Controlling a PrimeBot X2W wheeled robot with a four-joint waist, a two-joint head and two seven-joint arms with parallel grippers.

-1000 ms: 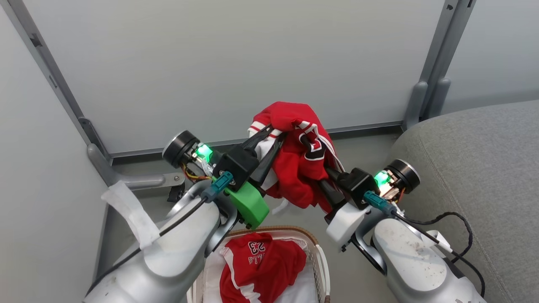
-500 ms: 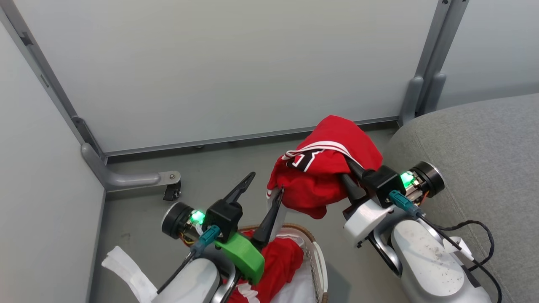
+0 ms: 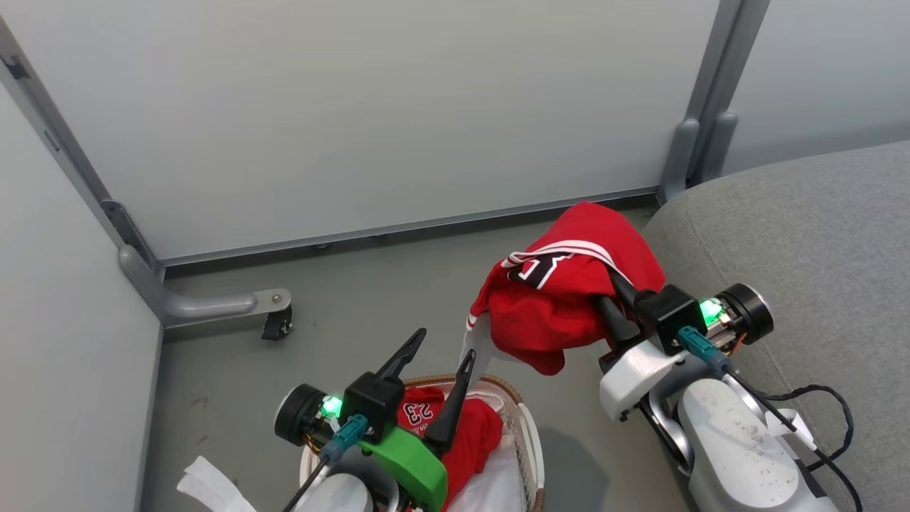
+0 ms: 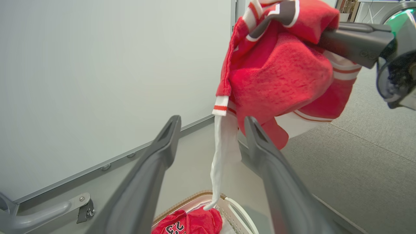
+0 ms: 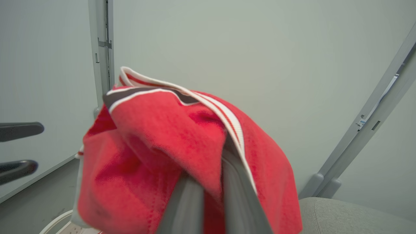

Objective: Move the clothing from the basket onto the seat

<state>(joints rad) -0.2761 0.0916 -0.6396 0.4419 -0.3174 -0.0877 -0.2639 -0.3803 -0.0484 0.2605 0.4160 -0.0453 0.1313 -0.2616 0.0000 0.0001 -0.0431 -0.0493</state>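
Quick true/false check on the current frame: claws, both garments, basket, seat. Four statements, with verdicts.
1. The right claw is shut on a red garment. True.
2. Both claws grip that garment. False: the left claw is open and clamps nothing.
3. A second red garment lies in the basket. True.
4. The held garment has been set down. False: it hangs in the air from the right claw, beside the seat.

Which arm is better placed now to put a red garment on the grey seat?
Right. The right gripper is shut on the red garment, right beside the seat. The left gripper is open above the basket.
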